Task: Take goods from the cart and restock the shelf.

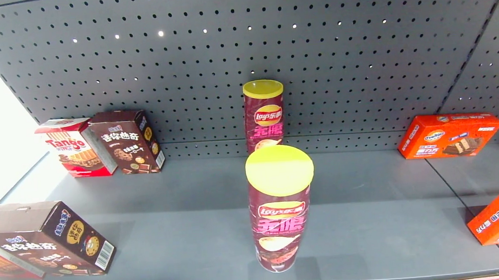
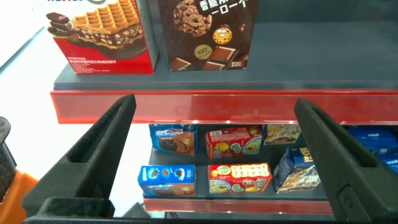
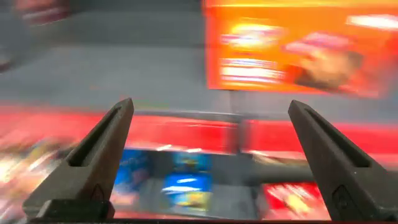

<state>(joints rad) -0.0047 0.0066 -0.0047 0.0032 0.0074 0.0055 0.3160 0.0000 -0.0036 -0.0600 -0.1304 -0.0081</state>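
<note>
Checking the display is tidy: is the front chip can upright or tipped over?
Upright. The front chip can stands on its base on the shelf, yellow lid on top, in front of a second can.

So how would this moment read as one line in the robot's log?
shelf: front chip can, back chip can, both upright | left gripper: open, empty | right gripper: open, empty

Evenly lit shelf [image 1: 367,219]; white glare floods the head view's left edge, pegboard [image 1: 185,74] lines bow, right wrist view motion-blurred.
</note>
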